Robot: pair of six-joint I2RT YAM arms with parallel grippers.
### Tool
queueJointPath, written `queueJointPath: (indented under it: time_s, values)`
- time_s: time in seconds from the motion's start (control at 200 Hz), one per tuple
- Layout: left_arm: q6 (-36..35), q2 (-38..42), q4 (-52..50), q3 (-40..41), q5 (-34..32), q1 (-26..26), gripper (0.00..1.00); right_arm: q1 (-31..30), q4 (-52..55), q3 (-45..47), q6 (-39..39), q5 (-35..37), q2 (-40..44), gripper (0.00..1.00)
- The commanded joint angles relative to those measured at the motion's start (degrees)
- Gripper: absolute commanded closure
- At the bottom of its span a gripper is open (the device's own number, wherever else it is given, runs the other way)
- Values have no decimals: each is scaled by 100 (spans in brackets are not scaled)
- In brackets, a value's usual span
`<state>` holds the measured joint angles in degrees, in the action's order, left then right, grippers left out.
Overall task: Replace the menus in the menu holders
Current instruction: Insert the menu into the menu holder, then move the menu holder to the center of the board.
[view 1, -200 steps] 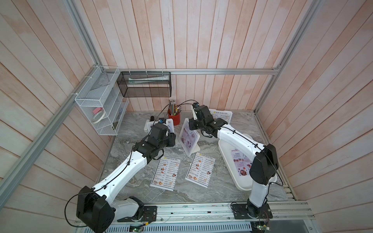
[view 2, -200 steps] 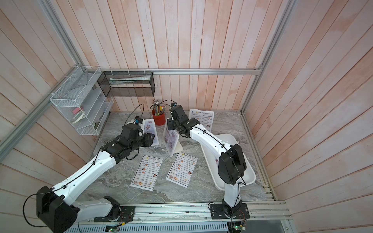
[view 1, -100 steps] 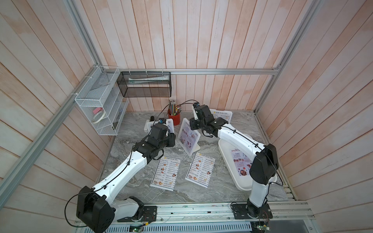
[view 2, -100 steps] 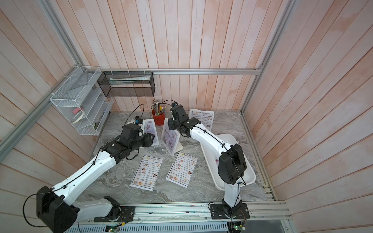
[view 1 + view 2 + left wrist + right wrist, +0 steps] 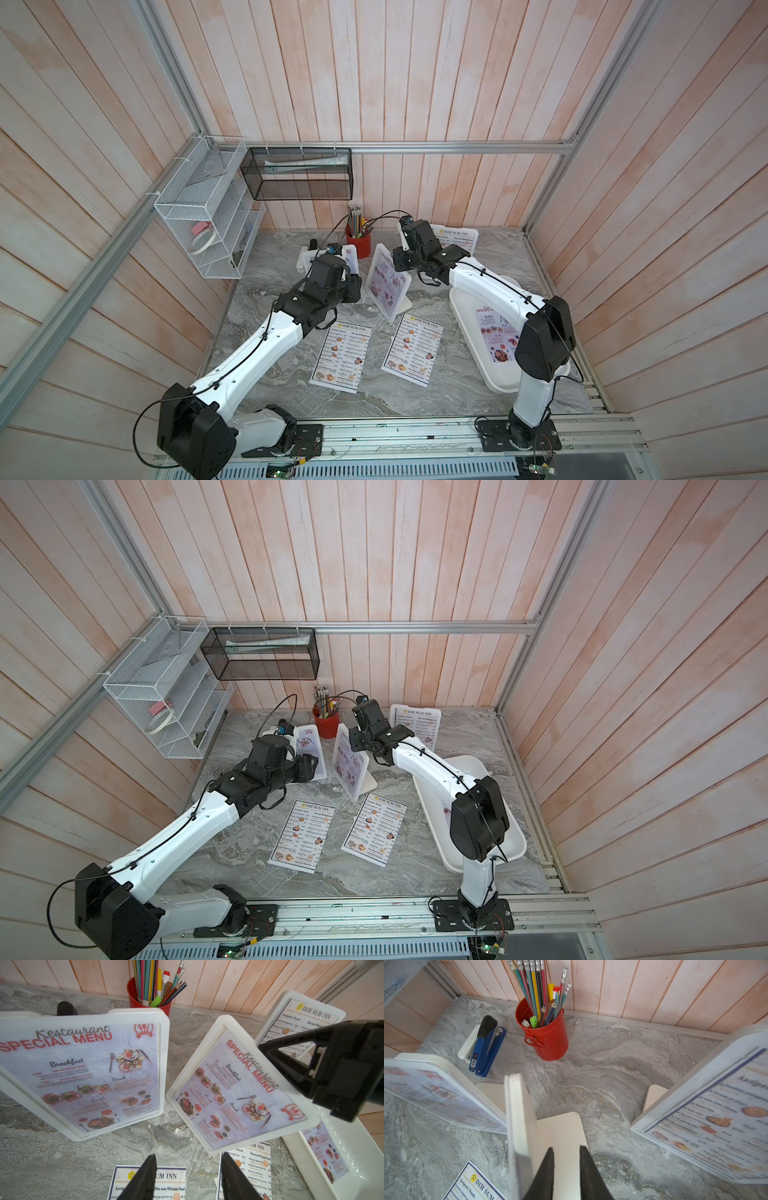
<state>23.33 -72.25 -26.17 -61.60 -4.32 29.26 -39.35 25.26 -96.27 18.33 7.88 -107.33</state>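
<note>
Ahead of my black right tool (image 5: 565, 1147): a red pencil pot (image 5: 548, 1041), a blue-and-black stapler (image 5: 486, 1049), the grey-veined worktop (image 5: 612, 1068). Beside it, a white holder (image 5: 446, 1066) frames a lilac menu (image 5: 431, 1094) lettered red.

You have the red pencil cup (image 5: 149, 1004) ahead: one SPECIAL MENU holder (image 5: 164, 1064) stands just beside it, a second such holder (image 5: 194, 1061) near it, the left gripper (image 5: 188, 1159) farther off, parted and empty.

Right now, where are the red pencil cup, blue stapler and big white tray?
Red metal pencil cup (image 5: 550, 1043): right wrist view, its side wall.
Blue stapler (image 5: 482, 1059): right wrist view, its blue body.
Large shallow white tray (image 5: 514, 845): in a top view, bare inside near its rim.
</note>
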Motion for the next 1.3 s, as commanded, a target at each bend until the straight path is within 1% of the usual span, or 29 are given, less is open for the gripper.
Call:
queueJointPath:
  time_s: [0.0,0.09,0.215,0.34,0.42,0.535,0.635,0.76,0.86,0.92,1.08,1.295]
  values:
    - [-63,119,-19,75,1,-28,47,-7,-36,81,84,-132,211,74]
    - [-57,124,-34,54,1,-25,48,34,-65,49,60,-136,319,73]
    - [-54,150,-61,21,-7,-30,47,176,-24,-121,-28,-131,503,66]
    - [-50,149,-101,-17,-17,-28,48,222,173,-327,-190,-123,656,65]
    - [-57,153,-126,-32,-34,-26,47,218,269,-255,-198,-453,838,66]
    - [-87,156,-181,-70,-78,-27,47,68,60,401,-160,-1247,1306,71]
    - [-102,150,-226,-105,-136,-43,47,-188,-198,1027,-79,-1816,1644,73]
    - [-87,152,-278,-136,-198,-98,47,-468,-605,1676,145,-2361,1828,73]
    - [-62,158,-309,-129,-262,-137,46,-577,-1057,2199,301,-2522,1803,74]
    - [-52,160,-327,-124,-271,-140,46,-582,-1282,2420,301,-2451,1699,75]
    - [-63,173,-406,-125,-322,-148,46,-501,-1537,2715,22,-1910,1476,83]
    - [-80,160,-424,-126,-343,-173,45,-66,-1644,2920,-242,-1522,1284,85]
